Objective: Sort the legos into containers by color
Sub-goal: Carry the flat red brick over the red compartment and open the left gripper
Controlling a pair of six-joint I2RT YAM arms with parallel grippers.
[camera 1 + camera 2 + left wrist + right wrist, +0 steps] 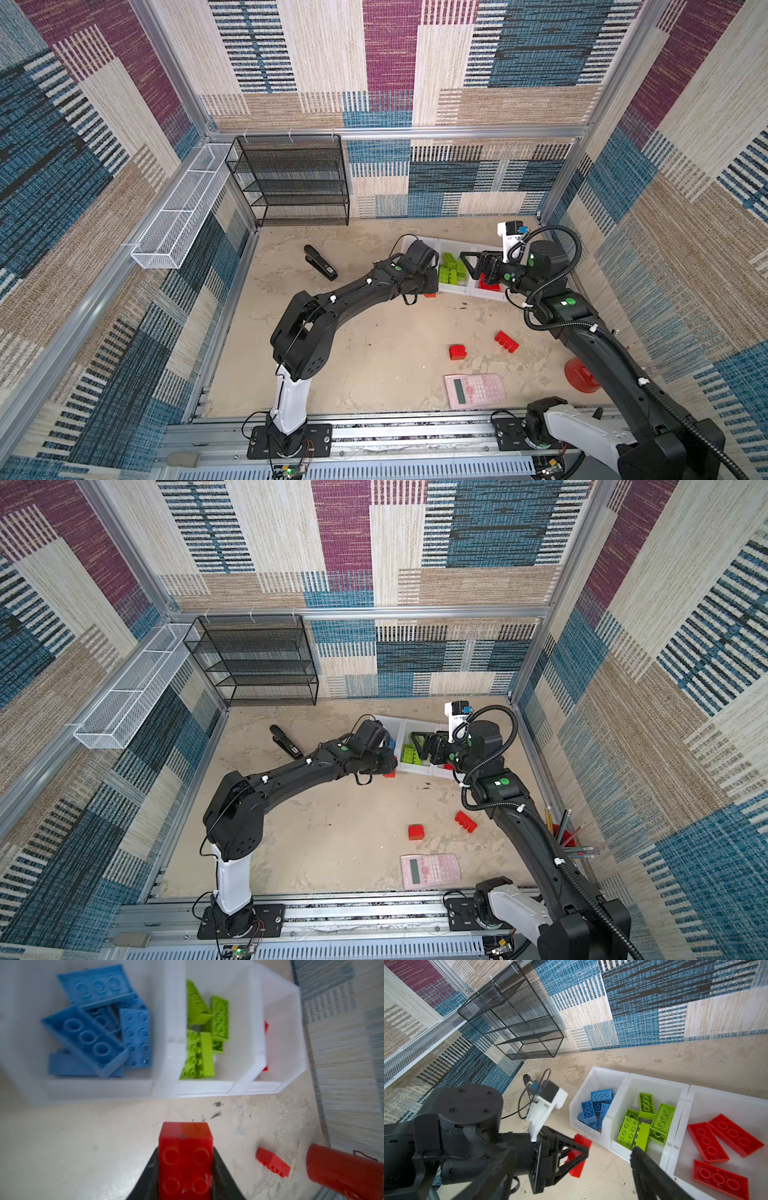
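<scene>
My left gripper (185, 1162) is shut on a red studded lego (185, 1138), low over the table just in front of the containers. These are three white bins in a row: one (591, 1073) holds several blue legos (87, 1036), the middle one (654, 1082) lime green legos (643, 1124), the last (726, 1094) flat red legos (720, 1140). My right gripper (473, 266) hangs open and empty above the green and red bins. Two more red legos (457, 351) (506, 341) lie loose on the table.
A pink calculator (475, 390) lies near the front edge. At the right wall stands a red pencil cup (563, 839). A black stapler (320, 262) lies left of the bins. A black mesh rack (291, 183) and a white wire basket (178, 208) line the back left.
</scene>
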